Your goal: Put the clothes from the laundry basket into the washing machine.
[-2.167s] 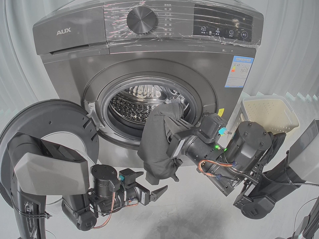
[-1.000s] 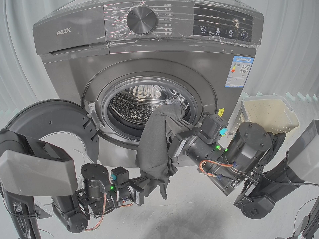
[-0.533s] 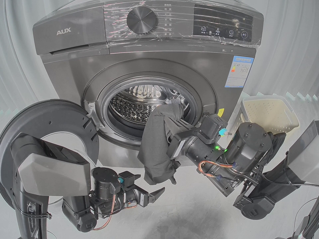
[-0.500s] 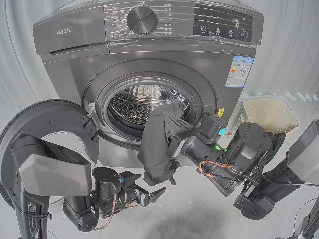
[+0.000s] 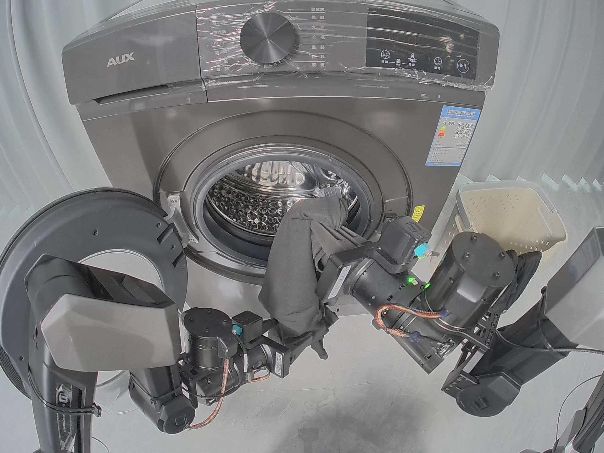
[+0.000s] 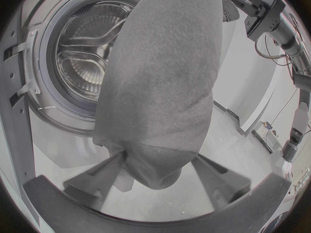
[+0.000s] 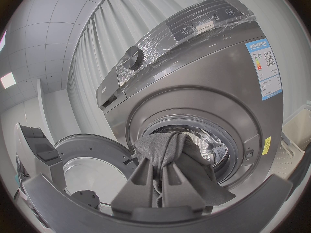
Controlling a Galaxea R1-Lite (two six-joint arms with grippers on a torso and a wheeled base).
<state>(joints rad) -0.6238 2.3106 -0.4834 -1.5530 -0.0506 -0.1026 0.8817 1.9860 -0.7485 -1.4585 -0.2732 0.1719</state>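
Observation:
A dark grey garment (image 5: 299, 272) hangs over the lower rim of the washing machine's (image 5: 283, 114) open drum (image 5: 258, 202). Its top end lies just inside the opening. My right gripper (image 5: 327, 224) is at the drum mouth, shut on the garment's upper part; in the right wrist view the right gripper (image 7: 160, 162) pinches bunched cloth (image 7: 168, 146). My left gripper (image 5: 303, 342) is low in front of the machine, at the garment's hanging end. In the left wrist view the left gripper (image 6: 158, 160) is open, its fingers (image 6: 107, 169) straddling the garment's bottom fold (image 6: 155, 114).
The round door (image 5: 94, 228) is swung open to the left, above my left arm. A cream laundry basket (image 5: 513, 212) stands to the right of the machine, behind my right arm. Bare pale floor (image 5: 352, 397) lies in front.
My left gripper has moved only slightly, at the garment's hanging end, which now lies between its open fingers. The right arm and the garment's top have held still.

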